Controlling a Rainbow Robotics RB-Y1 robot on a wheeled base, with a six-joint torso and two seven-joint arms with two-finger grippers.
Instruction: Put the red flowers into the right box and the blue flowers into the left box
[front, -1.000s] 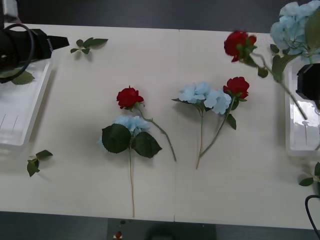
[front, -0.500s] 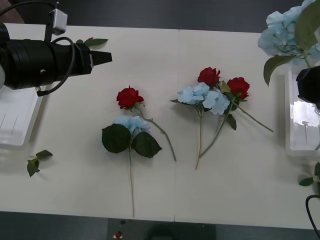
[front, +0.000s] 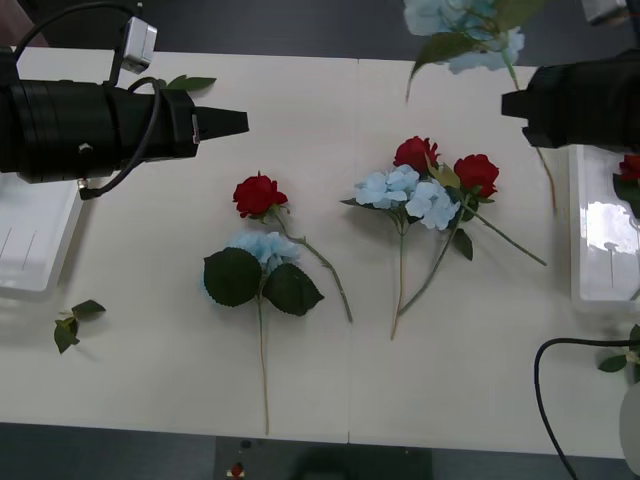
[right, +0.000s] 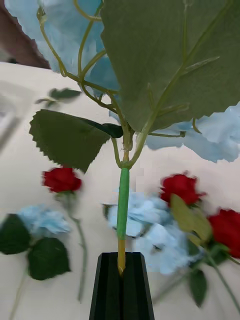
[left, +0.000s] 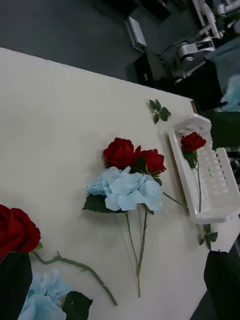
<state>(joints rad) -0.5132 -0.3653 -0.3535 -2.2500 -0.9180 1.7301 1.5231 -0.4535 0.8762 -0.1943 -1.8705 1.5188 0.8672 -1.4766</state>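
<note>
While my right end effector (right: 120, 272) stays clamped on the stem of a blue flower (front: 462, 28) — swung in from above the right box (front: 600, 235) within the last second — a rose (left: 192, 142) lies in that tray. Farther out on the counter (front: 150, 350), a dropped red rose (front: 417, 153) has joined the central cluster. My left end effector (left: 120, 285), spread wide and empty, has advanced from the left box (front: 35, 235) — ready, I judge, for a handover.
</note>
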